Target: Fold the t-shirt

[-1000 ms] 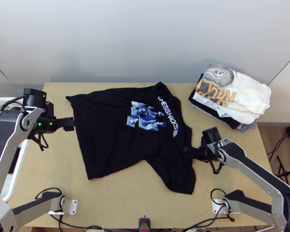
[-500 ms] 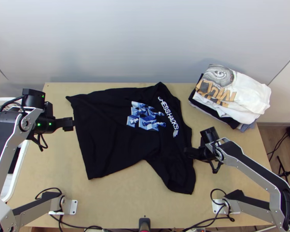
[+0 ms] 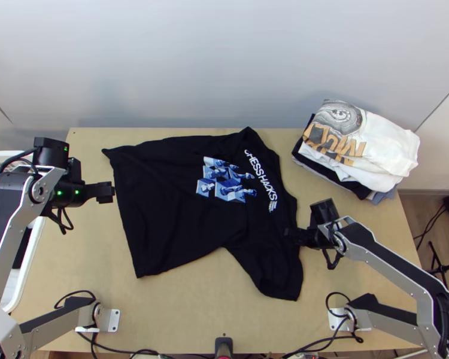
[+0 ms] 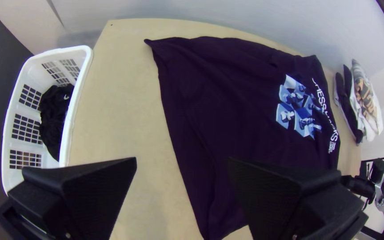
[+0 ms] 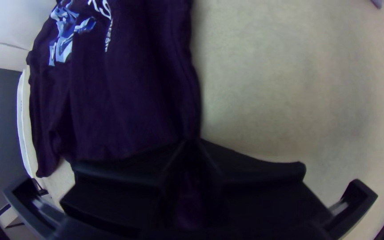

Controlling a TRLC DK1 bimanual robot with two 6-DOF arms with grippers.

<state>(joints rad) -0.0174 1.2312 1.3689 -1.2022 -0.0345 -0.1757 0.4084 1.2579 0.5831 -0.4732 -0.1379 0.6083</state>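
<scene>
- The black t-shirt (image 3: 182,209) lies spread mid-table, hem left.
- The right gripper (image 5: 193,142) pinches its right edge near the sleeve; the left gripper (image 4: 182,161) is open beside the hem.
- Gripping the hem before lifting should limit creases.
- Since the earlier frame, the right arm shifted slightly; the shirt looks unmoved.

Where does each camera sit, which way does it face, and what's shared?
Top view: high over the near edge, steeply down at the light wooden table, silver-and-black left arm and right arm.
Left wrist view: on the left arm, across the black printed t-shirt; open left gripper in front.
Right wrist view: on the right arm, along the t-shirt; right gripper shut on its edge.
All share the t-shirt.
</scene>
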